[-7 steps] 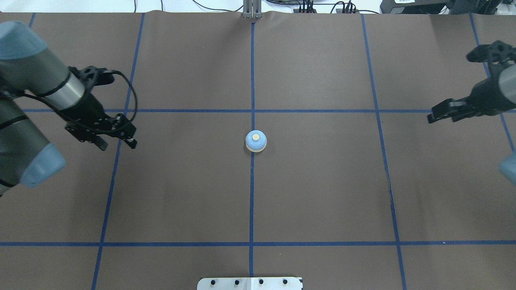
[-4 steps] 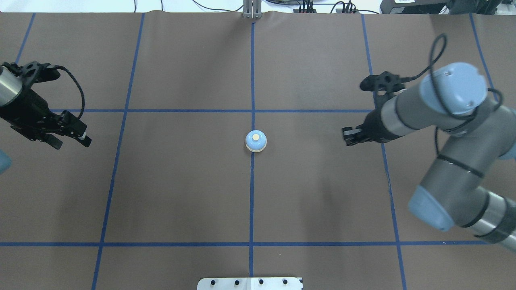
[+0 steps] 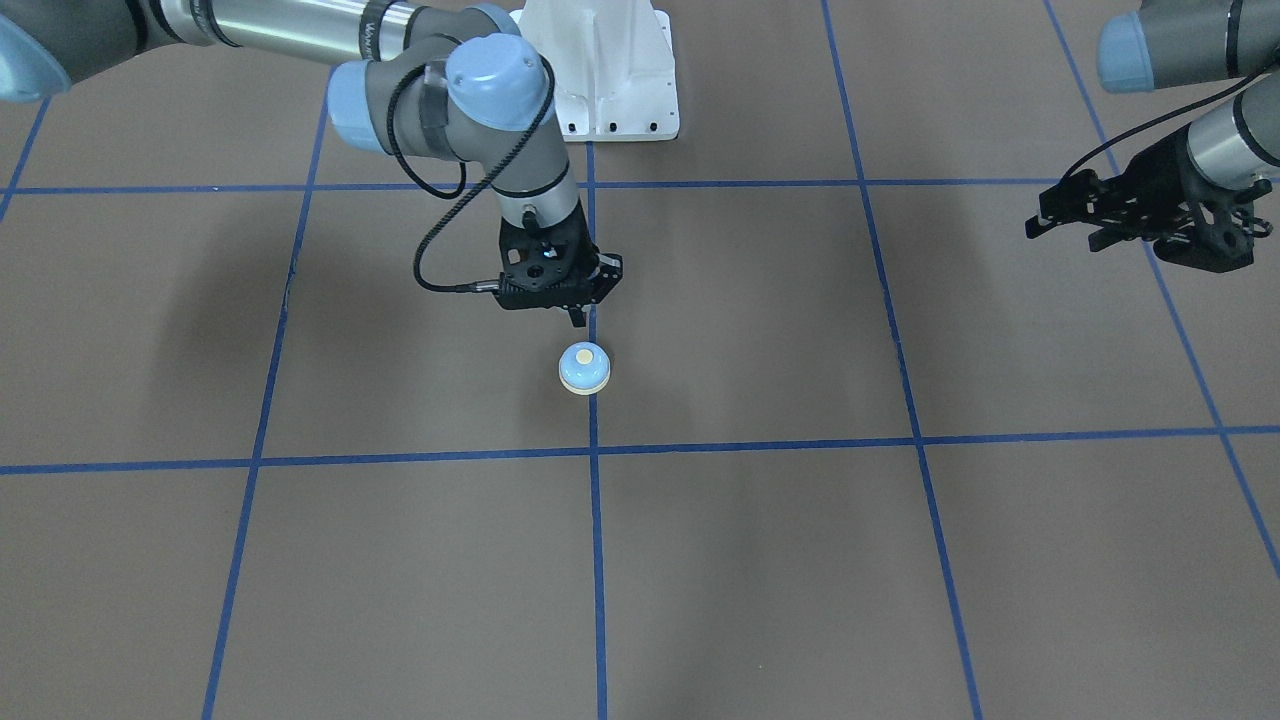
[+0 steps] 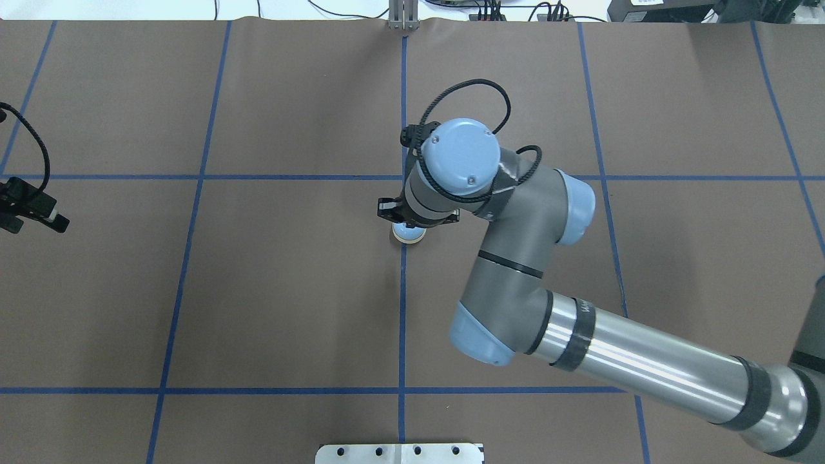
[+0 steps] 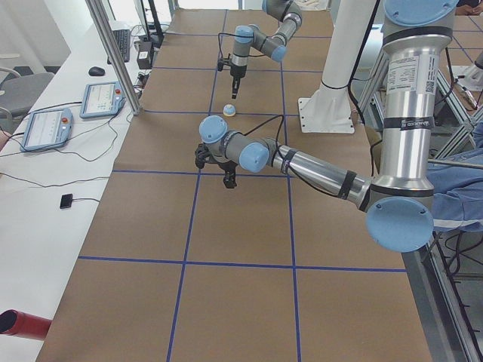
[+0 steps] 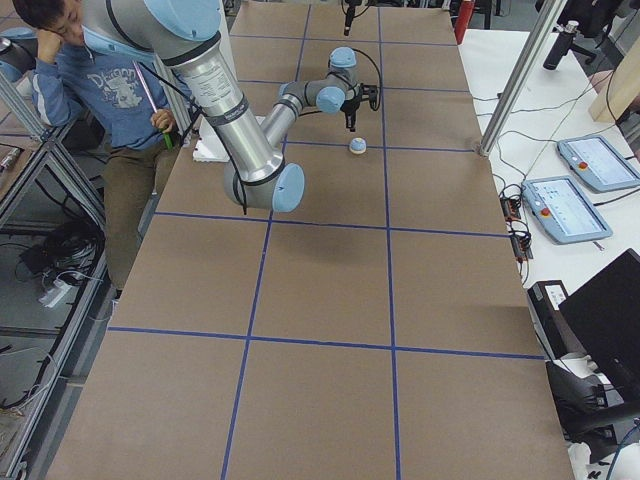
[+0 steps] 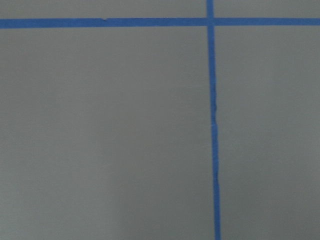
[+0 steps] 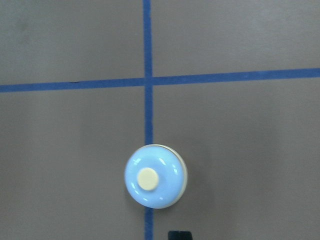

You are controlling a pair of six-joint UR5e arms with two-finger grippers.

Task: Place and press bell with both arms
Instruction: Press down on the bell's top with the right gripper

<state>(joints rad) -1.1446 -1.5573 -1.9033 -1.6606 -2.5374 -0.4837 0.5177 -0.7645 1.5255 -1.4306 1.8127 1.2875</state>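
Observation:
The light-blue bell (image 3: 584,367) with its cream button stands on the brown table on one of the blue tape lines. My right gripper (image 3: 577,318) points straight down, shut and empty, hovering just above the bell on its robot side, not touching it. In the overhead view the right arm's wrist (image 4: 459,161) covers most of the bell (image 4: 408,236). The right wrist view shows the bell (image 8: 154,176) from above, with a fingertip (image 8: 179,235) at the bottom edge. My left gripper (image 4: 35,225) is open and empty at the table's far left; it also shows in the front view (image 3: 1062,236).
The white pedestal base (image 3: 600,70) stands behind the bell on the robot's side. A metal post (image 4: 403,16) is at the table's far edge. A seated person (image 6: 80,70) is beside the table, and control tablets (image 5: 49,128) lie on a side bench.
My right arm has swung in from the right and now stands over the bell, gripper pointing down. My left arm has drawn back to the table's left edge. The bell has not moved.

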